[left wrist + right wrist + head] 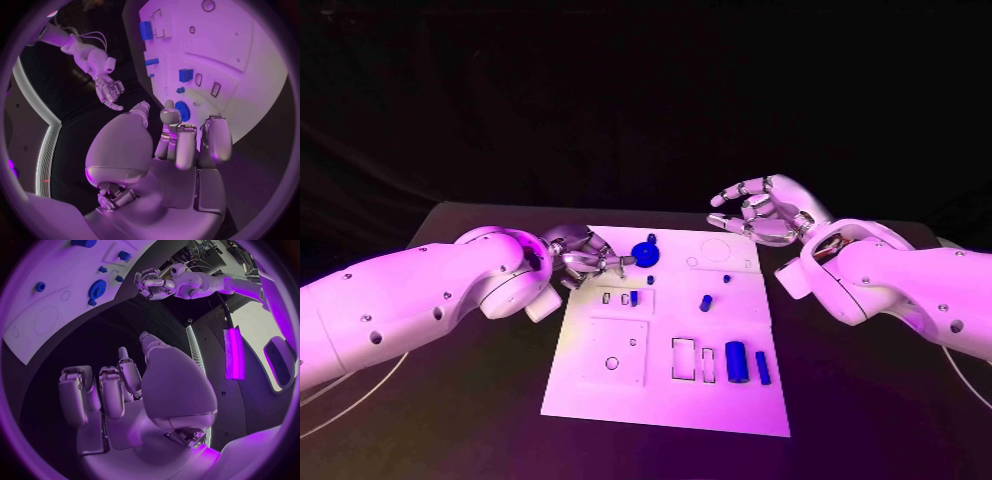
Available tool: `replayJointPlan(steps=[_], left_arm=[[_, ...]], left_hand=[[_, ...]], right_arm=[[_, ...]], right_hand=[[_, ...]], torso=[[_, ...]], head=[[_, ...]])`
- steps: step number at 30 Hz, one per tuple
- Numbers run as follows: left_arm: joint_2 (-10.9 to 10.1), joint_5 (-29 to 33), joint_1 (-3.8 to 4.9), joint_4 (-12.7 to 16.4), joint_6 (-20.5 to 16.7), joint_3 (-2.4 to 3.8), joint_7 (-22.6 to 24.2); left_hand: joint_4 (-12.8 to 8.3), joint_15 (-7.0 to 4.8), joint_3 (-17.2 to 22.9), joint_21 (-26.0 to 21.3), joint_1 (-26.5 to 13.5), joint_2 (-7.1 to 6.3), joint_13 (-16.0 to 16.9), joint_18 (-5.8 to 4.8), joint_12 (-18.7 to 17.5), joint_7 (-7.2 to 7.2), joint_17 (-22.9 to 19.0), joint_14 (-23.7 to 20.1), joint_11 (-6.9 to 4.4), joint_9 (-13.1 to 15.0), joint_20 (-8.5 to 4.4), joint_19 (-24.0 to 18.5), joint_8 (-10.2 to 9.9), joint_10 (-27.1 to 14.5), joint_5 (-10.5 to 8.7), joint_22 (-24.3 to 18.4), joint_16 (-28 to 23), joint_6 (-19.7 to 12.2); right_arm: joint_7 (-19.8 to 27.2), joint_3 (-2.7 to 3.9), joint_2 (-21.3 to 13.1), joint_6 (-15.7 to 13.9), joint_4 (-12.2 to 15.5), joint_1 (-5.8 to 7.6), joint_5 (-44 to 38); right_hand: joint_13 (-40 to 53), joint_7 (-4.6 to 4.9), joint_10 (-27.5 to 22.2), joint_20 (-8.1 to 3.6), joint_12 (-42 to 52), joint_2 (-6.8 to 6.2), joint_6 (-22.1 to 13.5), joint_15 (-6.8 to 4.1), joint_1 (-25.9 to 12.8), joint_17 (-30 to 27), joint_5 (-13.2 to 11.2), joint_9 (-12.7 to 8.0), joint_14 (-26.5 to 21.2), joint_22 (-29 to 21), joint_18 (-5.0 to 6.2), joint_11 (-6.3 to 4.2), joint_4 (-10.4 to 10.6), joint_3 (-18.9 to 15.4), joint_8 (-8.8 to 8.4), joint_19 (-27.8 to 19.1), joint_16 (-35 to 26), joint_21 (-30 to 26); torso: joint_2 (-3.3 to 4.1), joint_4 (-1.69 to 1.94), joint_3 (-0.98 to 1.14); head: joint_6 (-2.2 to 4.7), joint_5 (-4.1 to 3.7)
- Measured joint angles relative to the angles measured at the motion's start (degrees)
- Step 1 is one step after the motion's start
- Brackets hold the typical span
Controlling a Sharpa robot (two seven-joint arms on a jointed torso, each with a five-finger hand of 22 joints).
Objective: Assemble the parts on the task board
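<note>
The left hand (584,258), fingers loosely spread and gripping nothing, is reaching for the round blue part (645,251) at its three o'clock on the task board (668,400), needing a careful pinch next, while the right hand (759,212) is hovering unclenched and empty.

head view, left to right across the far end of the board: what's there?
left hand → round blue part at its fingers → empty round recess in the task board → right hand, raised over the board's far right corner.
</note>
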Motion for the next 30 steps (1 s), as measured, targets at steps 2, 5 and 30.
replayJointPlan(steps=[2, 5, 30], left_arm=[[1.2, -3.4, 0.4, -0.6, 2.1, 0.01, -3.3], [3.1, -7.2, 0.79, -1.6, 4.5, -0.02, -7.3], [10.3, -14.9, 2.49, -6.5, 13.0, -0.46, -16.6]], left_hand=[[0.2, -0.2, -0.3, 0.3, -0.4, 0.4, 1.6, 0.01, 1.5, -0.11, 0.0, 0.1, 0.0, 1.2, -0.02, 0.4, 1.0, 0.0, 0.0, 0.7, 0.3, -0.1], [0.2, -0.42, -1.0, 0.5, -0.5, 0.46, 2.9, 0.01, 2.7, -0.45, 0.0, 0.0, -0.23, 2.9, -0.1, 0.5, 2.4, 0.2, -0.21, 1.3, 0.5, -0.4], [0.2, -0.82, -2.4, 0.9, -2.3, 0.91, 4.5, 0.01, 4.0, -1.11, 0.0, 0.0, -0.6, 7.6, -0.32, 1.1, 5.2, -0.2, -0.72, 2.5, 0.8, -1.5]], right_arm=[[0.2, -0.01, -0.6, 0.1, 0.1, 0.08, 1.0], [0.3, -0.05, -1.0, 0.2, 0.1, 0.16, 1.8], [-0.4, -0.24, -1.3, 0.5, -0.2, 0.23, 2.0]], right_hand=[[0.0, 0.0, 0.0, 0.0, 0.0, 0.0, 0.0, 0.0, 0.0, 0.0, 0.2, 0.0, 0.0, 0.0, 0.0, 0.0, 0.0, 0.0, 0.0, 0.0, 0.0, 0.0], [0.0, 0.0, 0.0, 0.0, 0.0, 0.0, 0.0, 0.0, 0.0, 0.0, 0.2, 0.0, 0.0, 0.0, 0.0, 0.0, 0.0, 0.0, 0.0, 0.0, 0.0, 0.0], [0.0, -0.19, 0.0, 0.0, 0.0, 0.0, 0.2, -0.01, 0.0, 0.0, 1.2, 0.0, 0.0, 0.0, 0.0, 0.0, 0.0, 0.0, 0.23, 0.0, -0.2, 0.0]], torso=[[-0.13, 0.0, 0.08], [-0.28, 0.02, 0.18], [-0.24, 0.09, 0.23]], head=[[-0.09, 0.1], [-0.26, 0.25], [-0.83, 0.44]])
